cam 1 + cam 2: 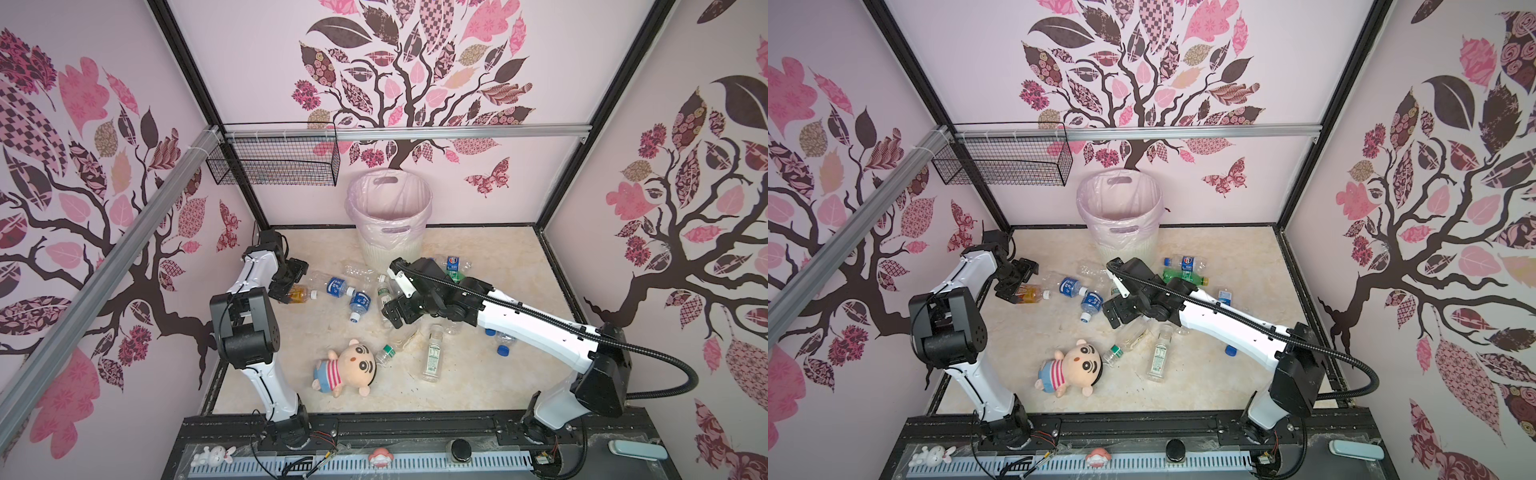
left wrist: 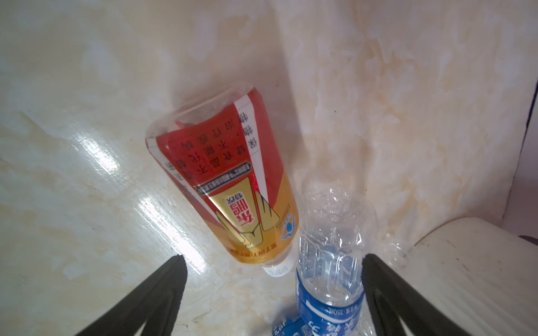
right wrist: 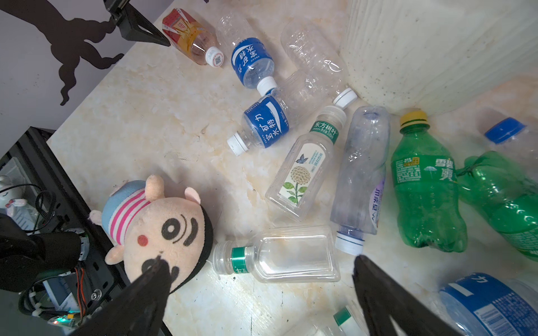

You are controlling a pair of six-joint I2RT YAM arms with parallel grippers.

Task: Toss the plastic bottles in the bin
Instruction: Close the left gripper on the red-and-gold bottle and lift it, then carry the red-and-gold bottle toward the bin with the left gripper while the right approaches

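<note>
At the far edge of the desk [image 1: 507,257], midway along it, the bin [image 1: 386,251] stands upright, lined with a pink bag [image 1: 388,195]. All the bottles [image 3: 305,171] I can see lie on their sides on the desk, outside the bin, strewn from its foot toward the left, middle and right.

Left gripper [image 1: 296,282]: jaws wide apart, nothing between them. It sits low near the left edge, at the red bottle [image 2: 227,180], whose white cap points toward the middle. In the right wrist view one of my left fingers [image 3: 139,29] has its tip at that bottle's base end; contact I cannot confirm. Two blue-label bottles [image 1: 337,286] lie just beside the red bottle, on its middle side.

Right gripper [image 3: 259,260]: jaws wide apart, holding nothing. It hangs over the middle of the desk, above a flat bottle [image 3: 291,256], clear with a green neck band. The doll [image 3: 163,227] lies face up toward the near edge, its head close against that bottle's cap; whether they touch I cannot tell. Two green bottles [image 3: 422,189] lie side by side to the right, one with its yellow cap right at the bin's foot.
</note>
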